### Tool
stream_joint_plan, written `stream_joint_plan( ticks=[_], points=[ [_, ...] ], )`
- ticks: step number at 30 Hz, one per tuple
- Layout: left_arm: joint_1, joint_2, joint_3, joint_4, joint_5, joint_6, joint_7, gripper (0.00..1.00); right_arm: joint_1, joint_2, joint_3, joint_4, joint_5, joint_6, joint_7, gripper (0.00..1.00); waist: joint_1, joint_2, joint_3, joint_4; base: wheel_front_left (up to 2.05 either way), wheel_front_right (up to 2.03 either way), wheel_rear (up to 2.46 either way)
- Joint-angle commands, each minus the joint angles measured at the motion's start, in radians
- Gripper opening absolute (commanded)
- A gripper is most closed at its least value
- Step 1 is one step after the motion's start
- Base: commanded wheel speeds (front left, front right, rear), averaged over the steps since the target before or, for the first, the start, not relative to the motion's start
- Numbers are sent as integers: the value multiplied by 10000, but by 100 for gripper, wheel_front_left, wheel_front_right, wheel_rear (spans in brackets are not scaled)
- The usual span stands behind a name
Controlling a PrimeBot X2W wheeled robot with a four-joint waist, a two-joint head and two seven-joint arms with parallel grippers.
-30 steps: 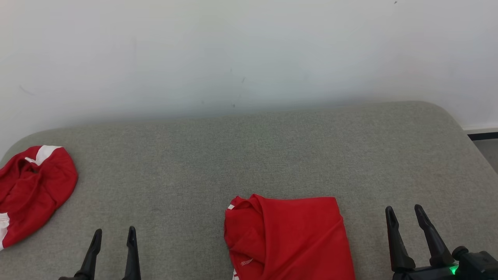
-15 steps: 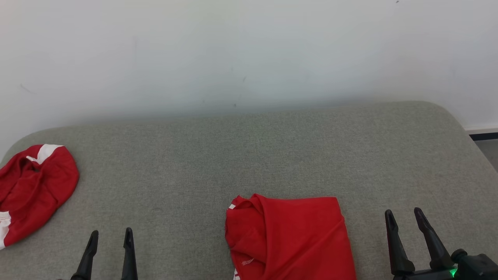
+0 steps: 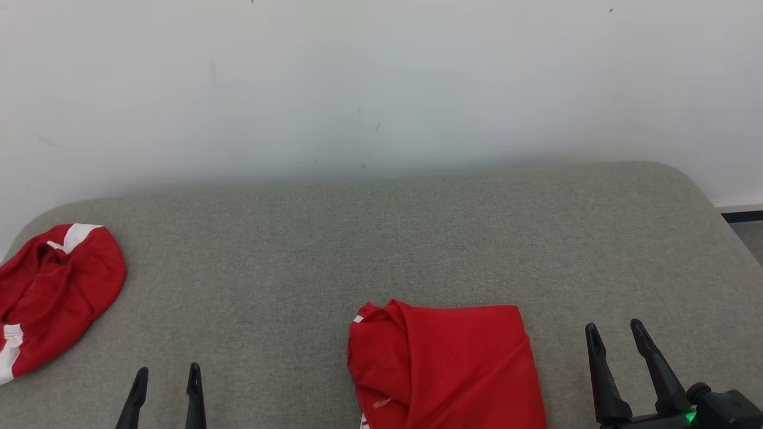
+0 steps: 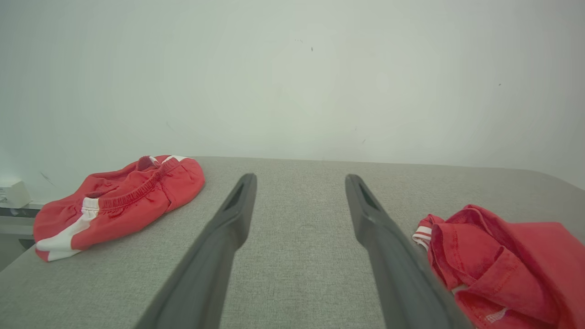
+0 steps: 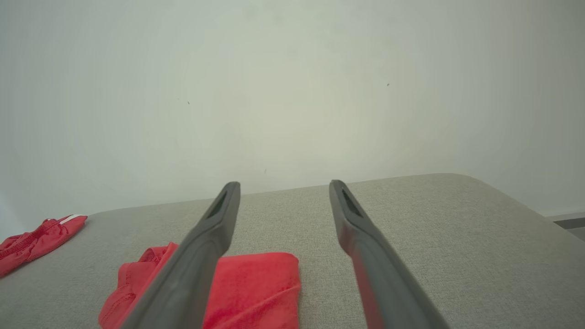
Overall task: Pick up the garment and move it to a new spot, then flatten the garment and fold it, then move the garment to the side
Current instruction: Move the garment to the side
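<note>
A red garment (image 3: 444,369) lies folded in a rough rectangle at the near middle of the grey padded table (image 3: 381,238), with a white-trimmed edge showing on its left side; it also shows in the left wrist view (image 4: 498,265) and the right wrist view (image 5: 247,288). A second red garment (image 3: 53,295) with white stripes lies bunched at the table's far left (image 4: 119,201). My left gripper (image 3: 167,369) is open over bare table between the two. My right gripper (image 3: 613,325) is open just right of the folded garment. Neither holds anything.
A plain white wall (image 3: 381,89) rises right behind the table. The table's rounded right corner (image 3: 685,176) and a strip of floor (image 3: 748,229) lie to the right. Bare grey surface stretches across the middle and the back.
The head view has shifted slightly upward. My left gripper has drawn back a little toward the bottom edge. Both garments and my right gripper stay where they were.
</note>
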Motion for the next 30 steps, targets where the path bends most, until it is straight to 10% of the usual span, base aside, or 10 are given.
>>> stream_joint_plan(
  ticks=[1, 15, 30],
  points=[
    [106, 23, 33, -49, 14, -50, -3, 100, 77, -75, 38, -8, -125, -21, 0, 100, 0, 0, -28, 21, 0, 0, 0],
    [184, 110, 41, -3, 151, -176, -3, 100, -77, -323, 377, 364, -105, -22, 0, 100, 0, 0, -142, 156, 0, 0, 0],
    [-193, 36, -344, 241, 144, -250, -3, 100, -2265, -886, 1195, 4064, 424, -22, 1042, 100, 0, 0, 337, 929, 0, 0, 0]
  ],
)
